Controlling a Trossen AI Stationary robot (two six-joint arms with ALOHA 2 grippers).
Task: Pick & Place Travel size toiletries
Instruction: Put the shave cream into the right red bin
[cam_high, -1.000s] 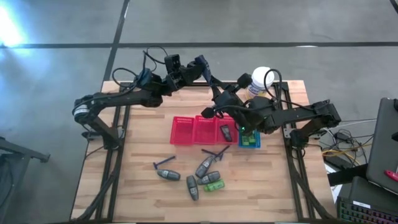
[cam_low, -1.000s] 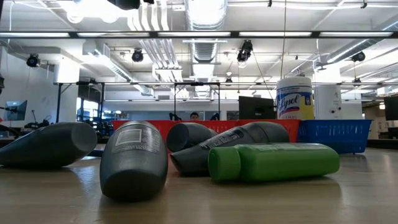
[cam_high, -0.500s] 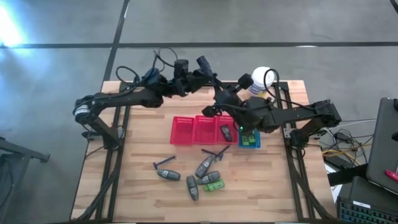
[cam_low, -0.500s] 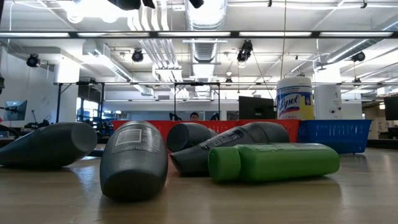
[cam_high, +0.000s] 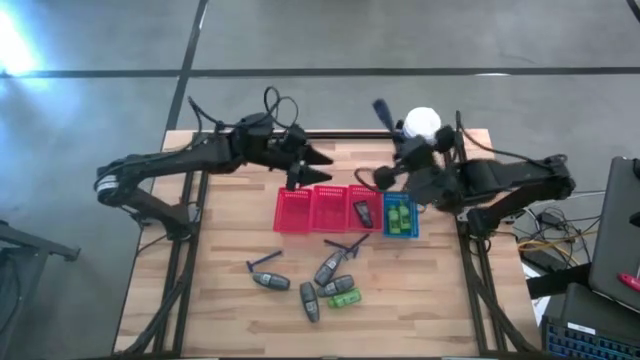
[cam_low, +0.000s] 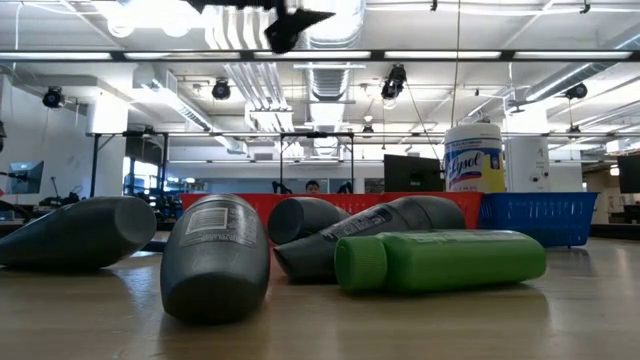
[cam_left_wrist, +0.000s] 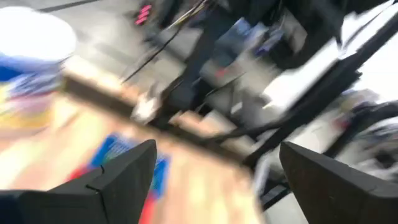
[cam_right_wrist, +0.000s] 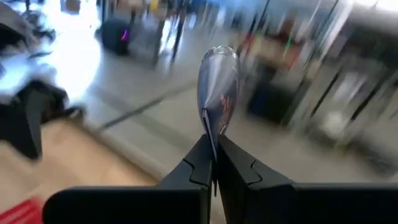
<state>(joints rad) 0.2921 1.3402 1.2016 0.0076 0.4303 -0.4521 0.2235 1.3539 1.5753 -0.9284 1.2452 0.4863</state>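
Note:
My right gripper (cam_right_wrist: 214, 155) is shut on a dark grey tube (cam_right_wrist: 217, 81), high over the table's far right next to the white canister (cam_high: 422, 124). In the high view the tube (cam_high: 380, 109) sticks out beyond my right gripper (cam_high: 393, 127). My left gripper (cam_high: 312, 168) is open and holds nothing, above the red basket's (cam_high: 300, 210) far rim; its fingers stand wide apart in the left wrist view (cam_left_wrist: 214, 177). A grey tube (cam_high: 362, 212) lies in the red basket. Green bottles (cam_high: 400, 215) lie in the blue basket (cam_high: 413, 232). Several grey tubes (cam_high: 328, 268), a green bottle (cam_high: 343, 298) and dark sticks (cam_high: 265, 262) lie on the near table. My right gripper pinches the tube's flat crimped end (cam_right_wrist: 211, 134) between its two fingertips. The fingers are about level and point toward the table's far left. The tube runs on in line with them, rounded end outward, lifted clear of the table.
The canister stands at the far right edge behind the blue basket. In the low view, grey tubes (cam_low: 215, 255) and a green bottle (cam_low: 440, 260) lie close to the near edge, in front of the red basket (cam_low: 340, 203). Bare wood lies left of the baskets.
My left gripper has swung down from high over the far edge toward the red basket, tipped to about level, and has opened. My right gripper has gone from behind the red basket toward the table's far right with the grey tube, turning as it went.

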